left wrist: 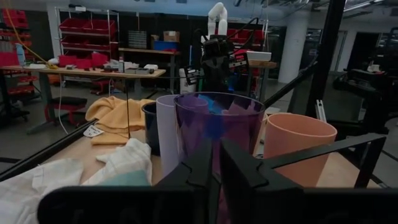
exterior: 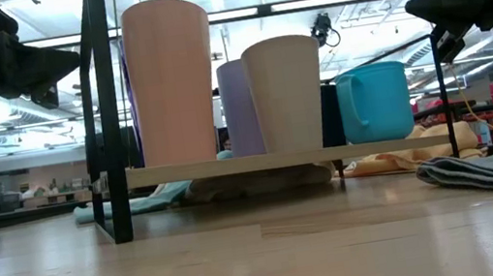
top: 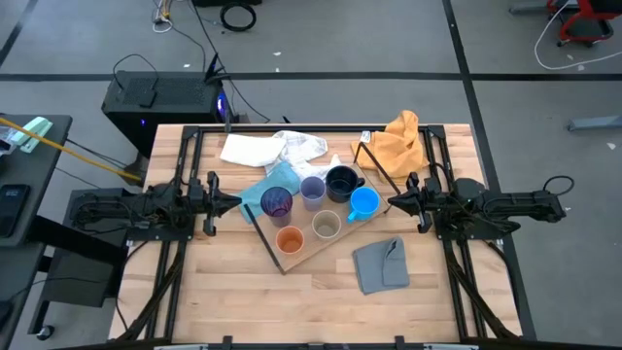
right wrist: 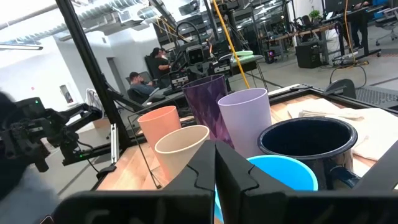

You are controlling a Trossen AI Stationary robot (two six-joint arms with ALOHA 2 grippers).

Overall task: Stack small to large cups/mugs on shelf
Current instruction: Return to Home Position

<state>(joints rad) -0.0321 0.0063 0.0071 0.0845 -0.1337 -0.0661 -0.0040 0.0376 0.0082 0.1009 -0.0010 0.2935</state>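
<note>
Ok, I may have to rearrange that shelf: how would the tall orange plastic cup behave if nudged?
The tall orange plastic-looking cup tapers to a narrower base, so a high push would probably tip it. It seems thin-walled and empty, so likely light. It stands near the edge of the light-wood shelf board, so it might drop off.

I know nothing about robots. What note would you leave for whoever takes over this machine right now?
Left gripper: fingers shut, empty, left of the shelf.
Right gripper: shut, empty, right of it.
All six cups stand on the shelf: purple tumbler, lavender cup, black mug in one row; orange cup, beige cup, blue mug in the other.
Placing looks done; only homing the arms may remain.
</note>
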